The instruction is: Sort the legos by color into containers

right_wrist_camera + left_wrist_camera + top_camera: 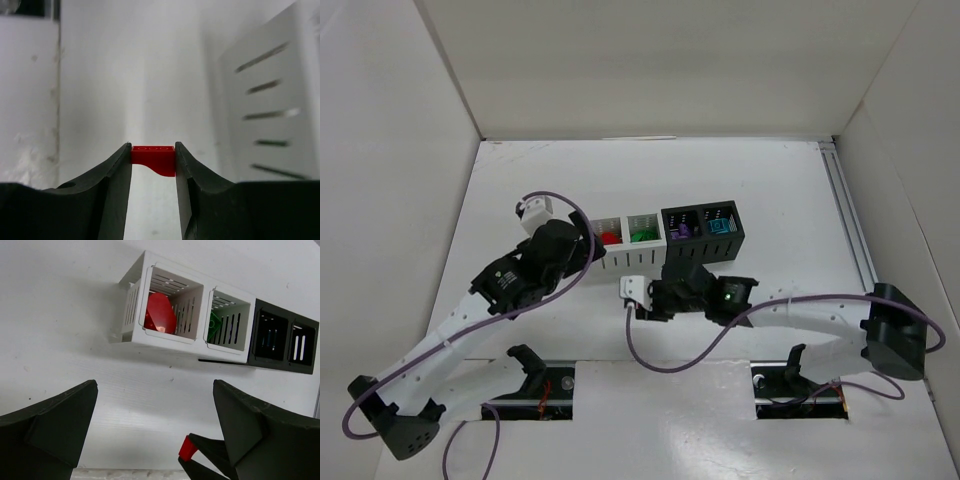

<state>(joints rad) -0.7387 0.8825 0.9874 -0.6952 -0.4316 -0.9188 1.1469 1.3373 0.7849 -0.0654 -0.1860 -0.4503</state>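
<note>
Right gripper (153, 154) pinches a red brick (153, 161) squarely. It should be carried high over the red bin (170, 336) rim before release, avoiding the left gripper (155, 390), which is spread nearby.

Bright even light; soft shadow under containers (170, 340); right wrist background blurred.

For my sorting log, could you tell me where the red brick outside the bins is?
Right wrist view: the red brick is clamped in the right gripper, left of a white container.
</note>
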